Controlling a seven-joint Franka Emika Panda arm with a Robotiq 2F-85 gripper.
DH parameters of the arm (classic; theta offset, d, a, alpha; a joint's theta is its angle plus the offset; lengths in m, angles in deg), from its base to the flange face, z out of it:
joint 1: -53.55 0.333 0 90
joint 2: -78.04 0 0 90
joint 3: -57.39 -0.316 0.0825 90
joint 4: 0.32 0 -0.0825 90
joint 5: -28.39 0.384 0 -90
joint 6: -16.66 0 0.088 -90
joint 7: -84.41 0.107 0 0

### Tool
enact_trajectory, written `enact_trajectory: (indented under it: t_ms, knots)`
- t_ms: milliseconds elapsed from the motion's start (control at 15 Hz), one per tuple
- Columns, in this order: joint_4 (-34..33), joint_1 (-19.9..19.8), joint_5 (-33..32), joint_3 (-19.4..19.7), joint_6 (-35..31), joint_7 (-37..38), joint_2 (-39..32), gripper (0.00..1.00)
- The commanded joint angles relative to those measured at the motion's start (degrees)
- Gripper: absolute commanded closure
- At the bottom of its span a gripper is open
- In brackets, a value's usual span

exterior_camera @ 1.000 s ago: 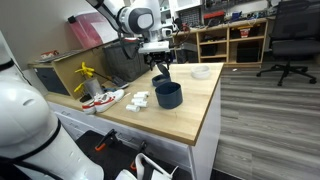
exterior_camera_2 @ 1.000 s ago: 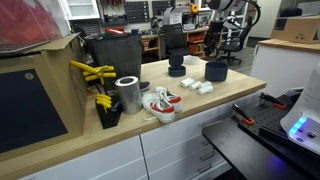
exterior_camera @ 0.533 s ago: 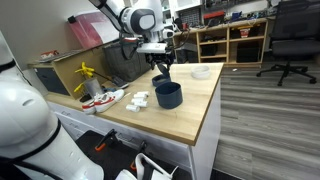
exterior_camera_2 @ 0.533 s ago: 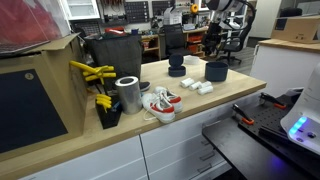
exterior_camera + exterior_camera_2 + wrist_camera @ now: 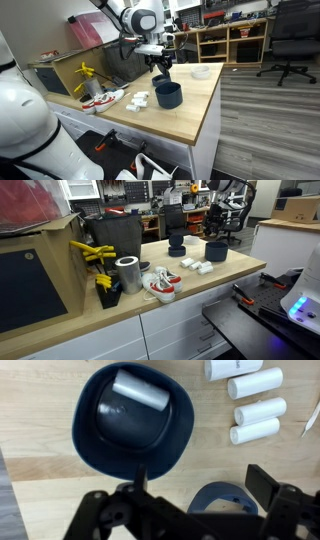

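My gripper (image 5: 205,492) is open and hangs over the wooden table top, holding nothing. In the wrist view a small blue ring-shaped dish (image 5: 225,500) lies right below, between the fingers (image 5: 268,486). Beyond it stands a dark blue bowl (image 5: 133,420) with a grey cylinder (image 5: 140,393) lying inside. Several white cylinders (image 5: 250,400) lie beside the bowl. In both exterior views the gripper (image 5: 160,64) (image 5: 214,228) hovers just above the blue bowl (image 5: 168,95) (image 5: 216,251) and the small blue dish (image 5: 160,78) (image 5: 177,249).
A white dish (image 5: 201,72) sits near the table's far end. A red and white shoe (image 5: 160,283), a silver can (image 5: 128,275), yellow tools (image 5: 95,255) and a black bin (image 5: 110,232) crowd one end. White cylinders (image 5: 196,267) lie mid-table. Office chairs stand on the floor beyond.
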Motion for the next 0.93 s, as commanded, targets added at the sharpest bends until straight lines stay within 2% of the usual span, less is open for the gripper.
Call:
enact_trajectory:
  t_ms: [0,400,867]
  knots:
    - [-0.6,-0.3,1.7,0.1,0.9,4.9,-1.1,0.00]
    - [-2.9,-0.6,4.8,0.2,-0.2,15.1,-5.3,0.00]
    - [-4.7,-0.6,3.1,1.1,3.0,27.3,-6.9,0.00]
